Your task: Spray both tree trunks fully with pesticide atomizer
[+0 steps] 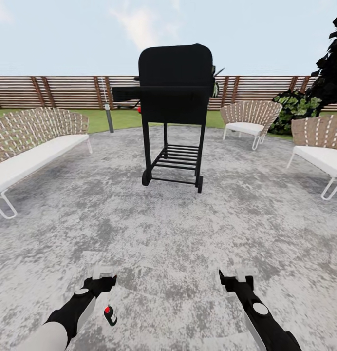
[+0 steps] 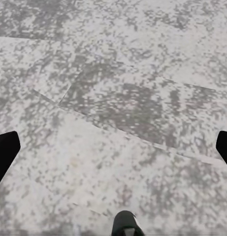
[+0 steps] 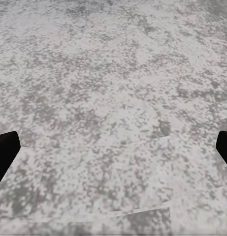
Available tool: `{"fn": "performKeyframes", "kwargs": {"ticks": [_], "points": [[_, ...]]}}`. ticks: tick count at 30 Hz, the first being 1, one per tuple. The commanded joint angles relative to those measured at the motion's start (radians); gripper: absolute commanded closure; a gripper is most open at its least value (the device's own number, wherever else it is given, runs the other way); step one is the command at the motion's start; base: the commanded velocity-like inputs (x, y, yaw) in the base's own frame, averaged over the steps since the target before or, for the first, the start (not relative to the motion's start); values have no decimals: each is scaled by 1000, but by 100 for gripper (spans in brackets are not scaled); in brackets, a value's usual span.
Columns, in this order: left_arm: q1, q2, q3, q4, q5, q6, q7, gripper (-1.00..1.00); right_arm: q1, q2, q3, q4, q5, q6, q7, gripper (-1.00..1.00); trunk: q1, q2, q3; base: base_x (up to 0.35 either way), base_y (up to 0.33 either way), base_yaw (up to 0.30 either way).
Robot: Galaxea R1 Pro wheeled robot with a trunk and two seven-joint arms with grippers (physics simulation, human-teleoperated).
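Note:
The pesticide atomizer [image 1: 110, 315], a small black bottle with a red top, lies on the grey speckled floor [image 1: 168, 243] close beside my left forearm, nearer to me than the fingertips. My left gripper [image 1: 103, 271] hovers low over the paving, open and empty, its dark fingers [image 2: 5, 152] spread wide in the left wrist view. A dark rounded shape [image 2: 127, 225] pokes in at that view's edge; I cannot tell what it is. My right gripper [image 1: 239, 271] is open too, with bare floor [image 3: 113, 113] between its fingers [image 3: 5, 150]. The trees' trunks are out of view.
A black wheeled grill [image 1: 174, 112] stands ahead mid-patio. A white bench [image 1: 32, 151] lines the left side, and woven chairs [image 1: 249, 122] [image 1: 322, 146] sit at right. Lawn and a slatted fence [image 1: 61, 91] lie beyond, with a dark tree [image 1: 329, 68] far right.

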Motion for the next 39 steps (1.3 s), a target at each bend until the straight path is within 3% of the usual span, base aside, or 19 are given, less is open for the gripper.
{"fn": "performKeyframes", "kwargs": {"ticks": [1,15,34,39], "points": [[0,0,0,-1,5,2,1,-100,0,0,1,0,1,-3,0,-100,0,-1,-5,0,0,0],[2,-5,0,1,5,-39,1,-100,0,-1,-2,-1,1,-3,0,-100,6,-4,-75,0,0,0],[2,-5,0,1,5,-42,1,-100,0,0,1,2,1,-3,0,-100,15,-8,-178,0,0,0],[2,-5,-1,1,5,-46,1,-100,0,0,1,3,1,-3,0,-100,15,-8,-186,0,0,0]]}}
